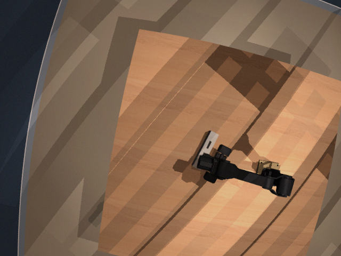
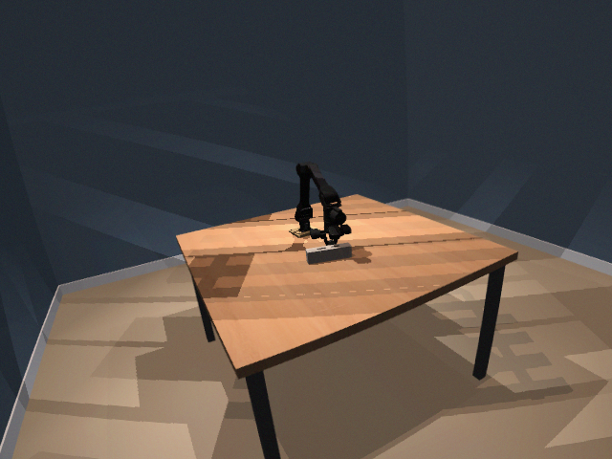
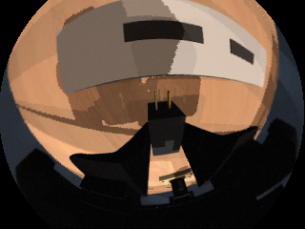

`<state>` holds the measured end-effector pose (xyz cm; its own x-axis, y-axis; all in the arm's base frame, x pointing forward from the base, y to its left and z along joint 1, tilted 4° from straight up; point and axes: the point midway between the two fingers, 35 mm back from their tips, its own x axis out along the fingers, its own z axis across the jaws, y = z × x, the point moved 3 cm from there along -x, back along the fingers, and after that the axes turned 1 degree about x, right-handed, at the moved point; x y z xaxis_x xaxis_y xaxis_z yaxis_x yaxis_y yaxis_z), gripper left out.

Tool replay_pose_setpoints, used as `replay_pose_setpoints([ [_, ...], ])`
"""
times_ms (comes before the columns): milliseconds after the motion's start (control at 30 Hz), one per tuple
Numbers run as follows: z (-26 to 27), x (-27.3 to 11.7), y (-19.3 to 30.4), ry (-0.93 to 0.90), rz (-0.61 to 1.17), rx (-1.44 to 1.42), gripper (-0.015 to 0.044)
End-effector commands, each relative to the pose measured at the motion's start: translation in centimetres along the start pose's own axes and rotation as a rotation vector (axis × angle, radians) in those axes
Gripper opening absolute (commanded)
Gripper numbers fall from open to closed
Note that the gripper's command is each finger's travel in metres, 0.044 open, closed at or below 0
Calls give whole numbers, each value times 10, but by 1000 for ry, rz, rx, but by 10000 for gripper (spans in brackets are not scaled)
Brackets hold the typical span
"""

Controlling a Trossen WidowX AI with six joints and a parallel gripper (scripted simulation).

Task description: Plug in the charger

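Note:
The black two-prong charger (image 3: 166, 129) is held between the fingers of my gripper (image 3: 161, 123) (image 2: 332, 242). Its two brass prongs (image 3: 162, 100) stand out from its end, side by side, with the grip behind them. They show clear of the outlets. The pale grey power strip (image 3: 95, 52) (image 1: 213, 135) (image 2: 328, 254) lies across the upper wrist view. Its left outlet (image 3: 152, 31) is a dark slot above the prongs in that view, and its right outlet (image 3: 241, 51) (image 1: 209, 144) is farther right. In the top view the arm hides the fingertips, the charger and the left outlet.
The arm's base stands on a brass-coloured plate (image 1: 274, 165) (image 2: 297, 232), behind the gripper and away from the strip. The wooden table (image 1: 154, 82) (image 2: 296, 316) bears hard shadow bands. Dark shadows lie beside the strip.

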<state>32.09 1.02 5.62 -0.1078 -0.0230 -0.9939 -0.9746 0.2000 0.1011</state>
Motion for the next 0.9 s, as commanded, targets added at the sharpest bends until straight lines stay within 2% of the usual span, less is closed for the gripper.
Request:
replay_pose_setpoints([
  [0, 1, -1, -3, -3, -2, 9, 0],
  [867, 2, -2, -7, -3, -3, 9, 0],
])
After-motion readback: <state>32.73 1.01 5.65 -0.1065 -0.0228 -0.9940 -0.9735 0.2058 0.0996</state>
